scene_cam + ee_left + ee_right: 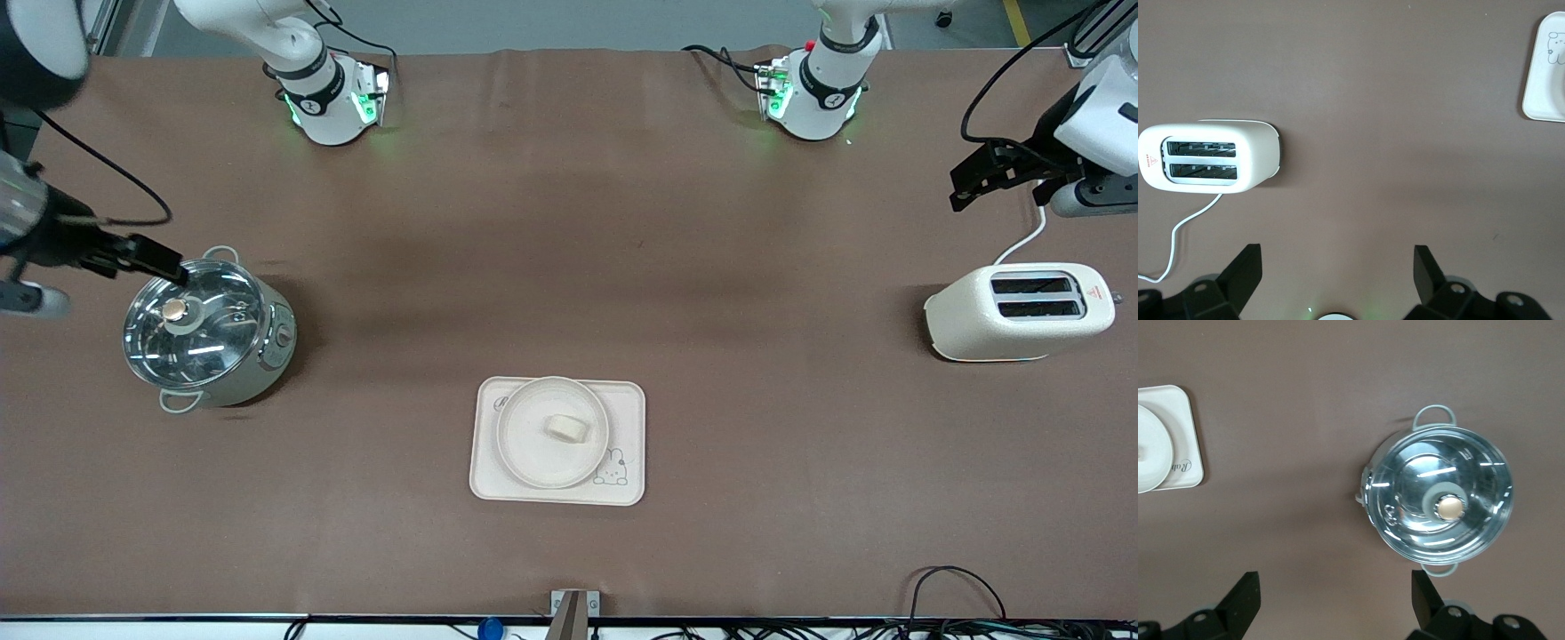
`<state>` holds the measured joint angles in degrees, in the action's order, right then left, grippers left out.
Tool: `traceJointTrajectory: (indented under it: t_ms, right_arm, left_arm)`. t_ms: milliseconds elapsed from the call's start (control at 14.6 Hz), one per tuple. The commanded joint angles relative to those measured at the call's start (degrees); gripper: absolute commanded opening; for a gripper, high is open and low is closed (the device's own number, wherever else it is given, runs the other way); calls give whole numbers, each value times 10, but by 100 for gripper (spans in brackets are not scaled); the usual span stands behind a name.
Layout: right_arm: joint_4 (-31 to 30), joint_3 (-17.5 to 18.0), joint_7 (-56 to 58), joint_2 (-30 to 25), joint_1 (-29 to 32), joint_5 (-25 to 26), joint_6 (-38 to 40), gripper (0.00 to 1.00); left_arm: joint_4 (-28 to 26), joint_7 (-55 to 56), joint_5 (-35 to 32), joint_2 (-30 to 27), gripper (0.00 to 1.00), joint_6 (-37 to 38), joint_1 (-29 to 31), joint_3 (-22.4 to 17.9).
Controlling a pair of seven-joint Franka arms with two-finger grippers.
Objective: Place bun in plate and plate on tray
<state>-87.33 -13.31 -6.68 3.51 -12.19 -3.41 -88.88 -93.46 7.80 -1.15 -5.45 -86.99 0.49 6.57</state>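
Bun [569, 428] in plate [552, 433], plate on tray [557, 442]: the stack sits complete near the front camera as both arms hold off at the table's ends.

The bun lies near the plate's middle, clear of the raised rim, and the plate rests inside the tray's border, leaving the rabbit drawing uncovered; by this layout the task looks finished. The left gripper [1338, 267] hangs empty with fingers spread wide over bare table at its own end, above the toaster [1021, 311]. The right gripper [1336, 590], likewise spread and holding nothing, moves by the lidded pot [209, 327] at the other end. Both are well apart from the tray, the right one still moving, so nothing disturbs the stack.
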Motion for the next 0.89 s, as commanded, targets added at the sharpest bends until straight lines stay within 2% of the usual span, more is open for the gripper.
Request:
traceJointTrajectory:
  t_ms: [0,344,481,618,824]
  right_arm:
    - [-6,95,43,-40,117,18,11,100]
    - [7,101,67,-51,153,15,39,100]
    - [7,117,74,-51,162,18,39,100]
    - [6,119,74,-51,162,21,42,100]
    - [6,119,72,-50,141,52,43,100]
  left_arm:
    - [6,-14,7,-2,100,2,3,6]
    - [6,-14,5,0,100,2,3,6]
    - [7,-14,6,-1,100,2,2,7]
    - [9,-16,8,-1,100,2,4,7]
    - [11,-17,8,-1,100,2,1,9]
